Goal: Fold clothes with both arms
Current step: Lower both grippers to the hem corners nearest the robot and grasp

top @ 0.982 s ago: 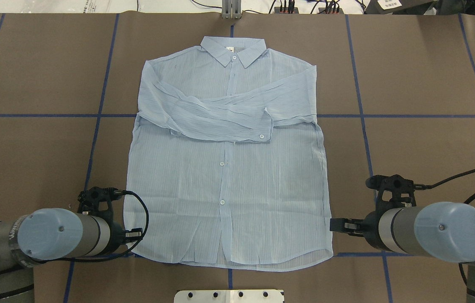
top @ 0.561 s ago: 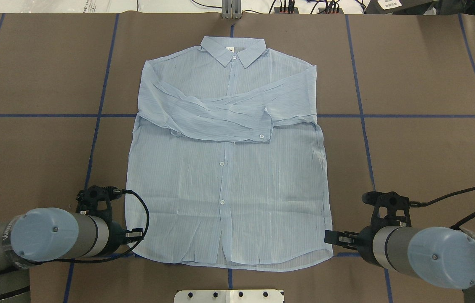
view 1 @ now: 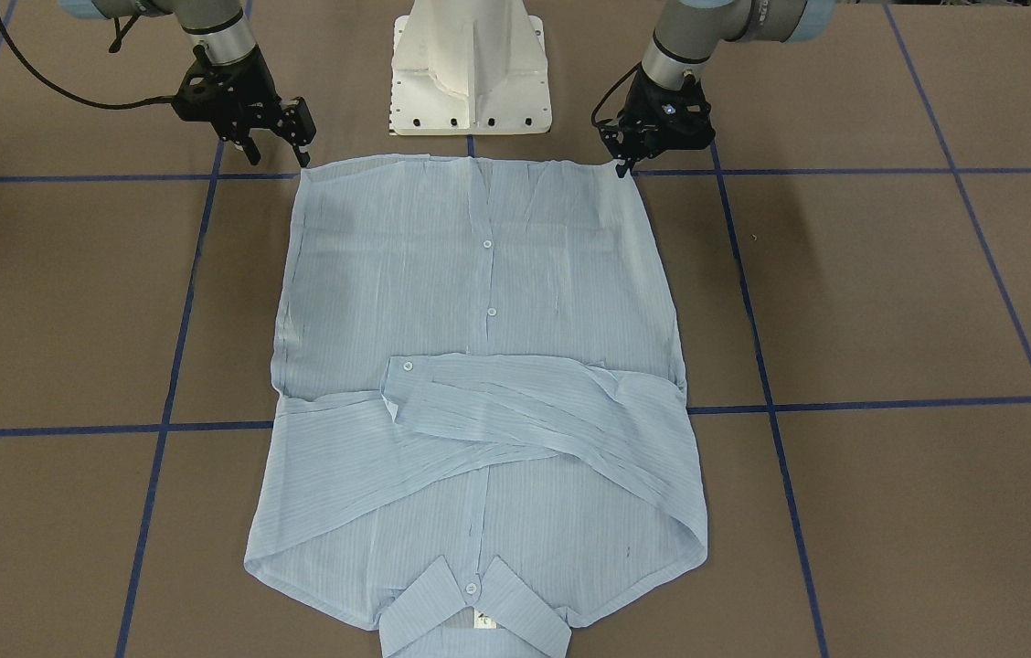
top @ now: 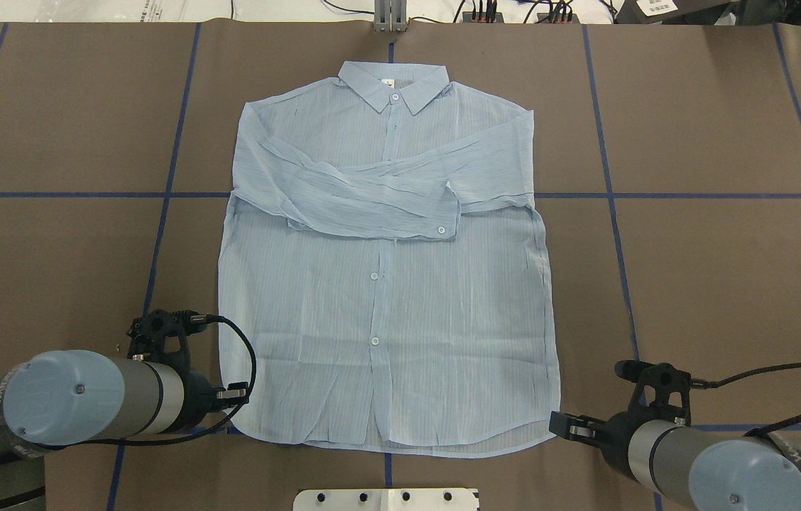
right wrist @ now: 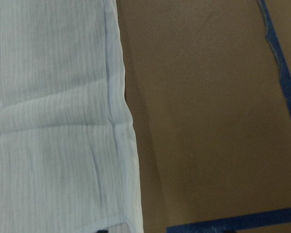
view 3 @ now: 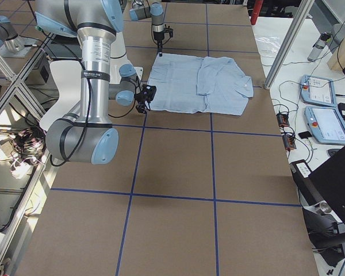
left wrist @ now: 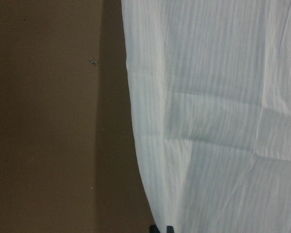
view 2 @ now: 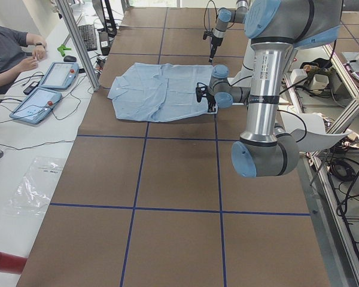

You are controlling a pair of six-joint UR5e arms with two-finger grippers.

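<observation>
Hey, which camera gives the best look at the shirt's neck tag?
Exterior front-facing: the neck tag lies nearest that camera, inside the collar. Overhead shows it small and far. Side views are too distant; wrist views show only the shirt's edge.

One light blue shirt (top: 386, 305), with four white buttons (top: 375, 341) showing, is counted on one brown surface (top: 713, 284). Two robot arms are seen, the left arm (top: 67, 397) and the right arm (top: 741, 472), each tipped with one black claw: left claw (top: 233, 392), right claw (top: 562, 424). One white pedestal (view 1: 470, 73), two teach pendants (view 3: 316, 89) and one seated person (view 2: 6, 51) are also pictured.
</observation>
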